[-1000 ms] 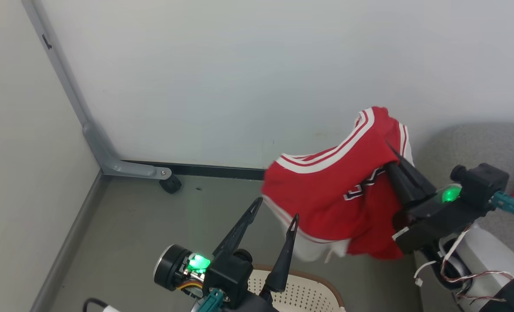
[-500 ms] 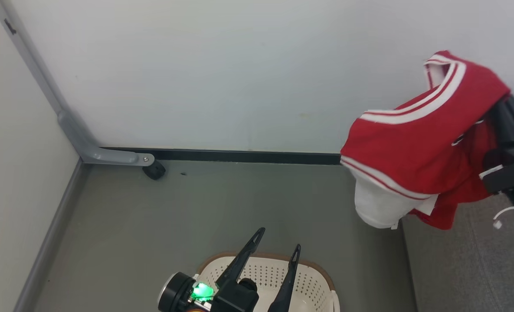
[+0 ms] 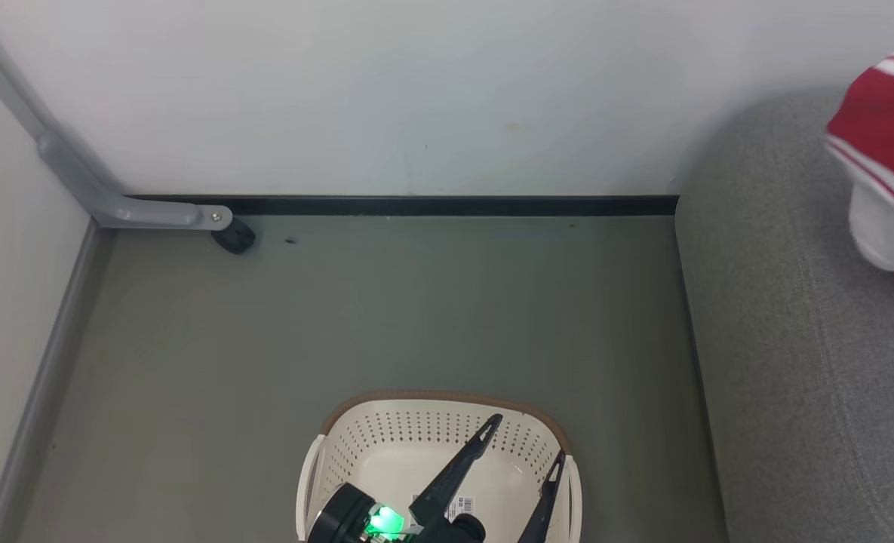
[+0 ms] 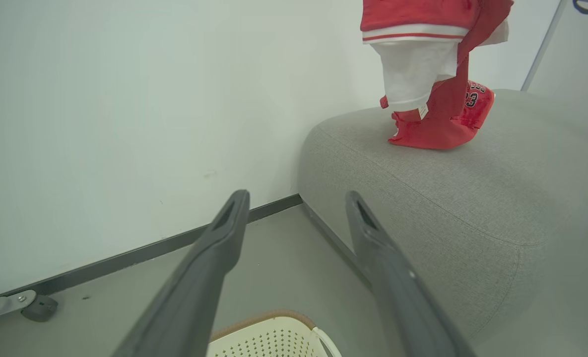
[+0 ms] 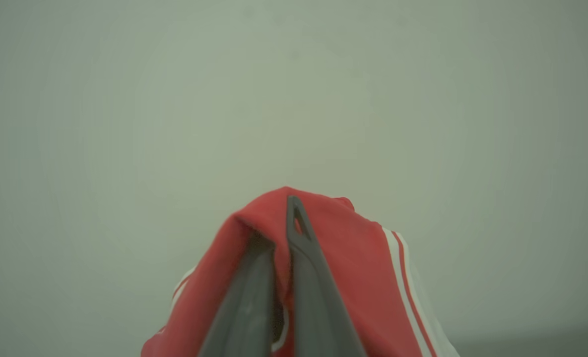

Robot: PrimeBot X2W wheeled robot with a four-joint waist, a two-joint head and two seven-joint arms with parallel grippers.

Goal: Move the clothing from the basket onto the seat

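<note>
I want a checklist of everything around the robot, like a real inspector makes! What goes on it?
Surface: grey floor; grey seat on the right.
Job's things: basket on the floor, with no clothing in the part that shows; hanging red garment above the seat; second red garment lying on the seat.
Clutter: nothing seen.
Grippers: left gripper open over the basket; right gripper shut on the hanging red garment.
Cables: dark looped cable at the edge of the left wrist view.
Surroundings: pale wall; grey frame leg with a black caster.
</note>
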